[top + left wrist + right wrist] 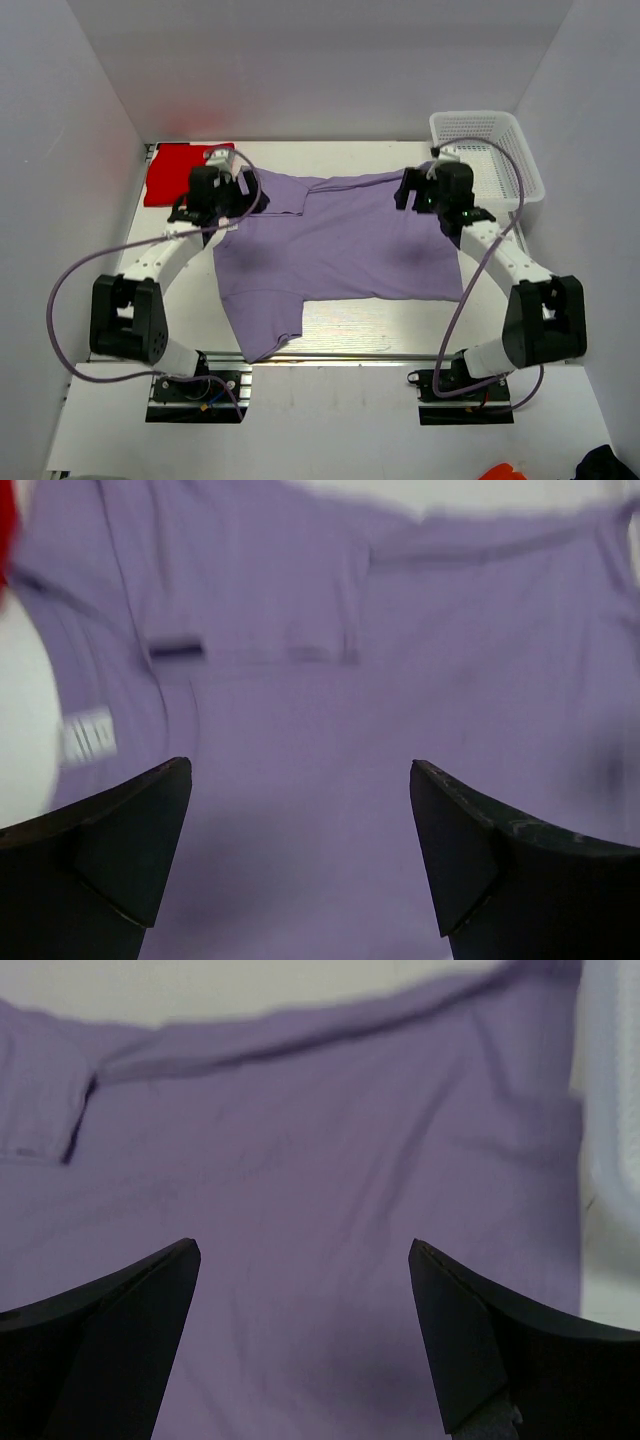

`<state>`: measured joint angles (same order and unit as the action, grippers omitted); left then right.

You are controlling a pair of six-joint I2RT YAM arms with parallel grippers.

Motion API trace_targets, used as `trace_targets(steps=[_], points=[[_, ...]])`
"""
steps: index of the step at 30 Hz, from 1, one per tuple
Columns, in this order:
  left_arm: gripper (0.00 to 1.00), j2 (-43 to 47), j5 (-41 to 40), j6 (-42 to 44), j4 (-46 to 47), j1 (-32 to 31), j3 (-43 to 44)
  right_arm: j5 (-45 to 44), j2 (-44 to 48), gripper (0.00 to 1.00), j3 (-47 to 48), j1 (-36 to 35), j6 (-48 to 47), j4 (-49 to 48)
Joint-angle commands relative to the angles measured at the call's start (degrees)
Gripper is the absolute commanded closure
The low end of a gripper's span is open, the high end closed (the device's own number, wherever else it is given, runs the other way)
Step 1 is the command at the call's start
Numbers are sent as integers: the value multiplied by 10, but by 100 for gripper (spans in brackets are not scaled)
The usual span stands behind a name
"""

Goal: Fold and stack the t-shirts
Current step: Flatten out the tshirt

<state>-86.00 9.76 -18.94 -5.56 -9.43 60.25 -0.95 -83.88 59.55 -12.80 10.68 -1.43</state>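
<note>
A lavender t-shirt lies spread across the table, its lower left part stretched out toward the near edge. A red t-shirt sits as a folded rectangle at the far left. My left gripper hovers over the lavender shirt's far left part, and my right gripper over its far right part. In the left wrist view the gripper is open above lavender cloth with nothing between its fingers. In the right wrist view the gripper is open too, over the same shirt.
A white mesh basket stands at the far right corner, its wall showing in the right wrist view. A strip of bare table lies between the shirt and the near rail. White walls enclose the table.
</note>
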Motion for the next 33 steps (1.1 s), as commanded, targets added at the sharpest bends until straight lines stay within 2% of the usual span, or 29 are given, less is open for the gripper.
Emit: trace_targets(steps=[1,3,4,7,11,14,21,24,33], points=[[0,74,89,-39,-7,-8,-95,38,44,9,-81,1,90,12],[0,108,103,-61,-17,-8,-141,43,81,9,-114,1,135,6],[0,125,103,-68,-26,-14,-178,52,89,9,-161,0,141,0],[0,181,98,-82,-93,-26,-219,30,129,9,-209,4,168,-14],[0,230,104,-101,-161,-37,-266,14,158,9,-226,1,176,3],[0,219,61,-102,-171,-42,-290,19,158,9,-249,1,183,-7],[0,195,79,-102,-148,-42,-307,-17,151,9,-282,1,191,12],[0,188,57,-107,-148,-42,-319,-23,145,9,-302,3,196,13],[0,171,37,-149,-214,-42,-362,3,101,9,-360,2,244,36]])
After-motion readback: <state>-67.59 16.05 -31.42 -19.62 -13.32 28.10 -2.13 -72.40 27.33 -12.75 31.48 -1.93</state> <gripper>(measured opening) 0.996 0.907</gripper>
